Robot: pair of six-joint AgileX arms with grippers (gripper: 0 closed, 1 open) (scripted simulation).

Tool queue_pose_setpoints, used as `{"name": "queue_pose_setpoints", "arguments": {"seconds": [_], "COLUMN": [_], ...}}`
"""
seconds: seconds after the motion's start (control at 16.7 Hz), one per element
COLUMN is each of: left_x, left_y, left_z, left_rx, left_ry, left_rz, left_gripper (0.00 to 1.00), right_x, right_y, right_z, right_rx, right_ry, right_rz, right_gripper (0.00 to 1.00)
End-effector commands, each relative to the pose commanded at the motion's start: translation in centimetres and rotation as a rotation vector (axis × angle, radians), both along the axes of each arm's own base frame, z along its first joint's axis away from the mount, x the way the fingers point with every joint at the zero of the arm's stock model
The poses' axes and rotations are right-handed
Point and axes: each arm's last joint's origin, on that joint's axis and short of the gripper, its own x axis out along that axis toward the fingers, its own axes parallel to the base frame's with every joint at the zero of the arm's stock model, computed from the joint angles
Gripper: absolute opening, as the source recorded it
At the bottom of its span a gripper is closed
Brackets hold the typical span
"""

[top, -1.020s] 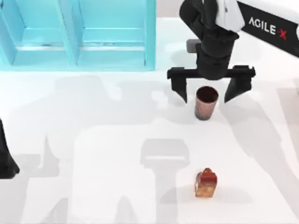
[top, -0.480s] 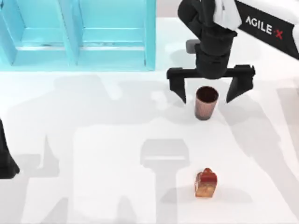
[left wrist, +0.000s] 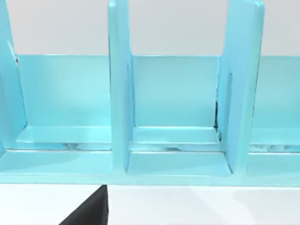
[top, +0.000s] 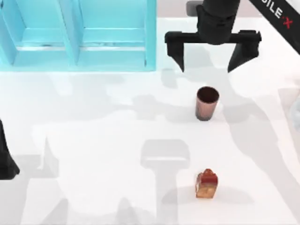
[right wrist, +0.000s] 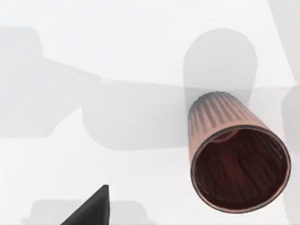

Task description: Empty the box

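Toward the far right of the table, my right gripper (top: 212, 47) hangs with its two black fingers spread wide and nothing between them, above and beyond the ribbed, reddish-brown tapered cup (top: 206, 103). That cup stands upright on the white table (top: 93, 140), apart from the fingers. Nearer the front edge sits the small orange-and-red house-shaped block (top: 206, 183), well apart from the cup. The turquoise partitioned box (top: 77, 35) sits at the far left, and the compartments I can see in the top and left wrist views look bare, so I judge the emptying largely done, though part of the box is cut off at the edge.

My left arm (top: 5, 159) is parked at the left edge of the table; I cannot tell how its fingers stand.

The risks from here, as I read them: a low sweep of the spread fingers could clip the cup's rim and tip or roll it, since it is tall and narrow-based. A swing leftward could strike the box's right wall, which stands just beside the left fingertip.
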Motion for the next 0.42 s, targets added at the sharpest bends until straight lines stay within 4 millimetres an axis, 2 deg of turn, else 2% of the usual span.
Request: {"name": "queue_pose_setpoints", "arguments": {"seconds": [0.18, 0.42], "left_x": [0.0, 0.0], "left_y": [0.0, 0.0], "left_z": [0.0, 0.0], "left_rx": [0.000, 0.000], "left_ry": [0.000, 0.000], "left_rz": [0.000, 0.000], "left_gripper": [1.00, 1.00], "right_x": [-0.4, -1.0], "right_y": [-0.6, -0.7], "right_z": [1.7, 2.2], "right_rx": [-0.005, -0.018], "right_ry": [0.010, 0.041], "right_rz": [-0.013, 0.001], "right_gripper": [1.00, 1.00]}}
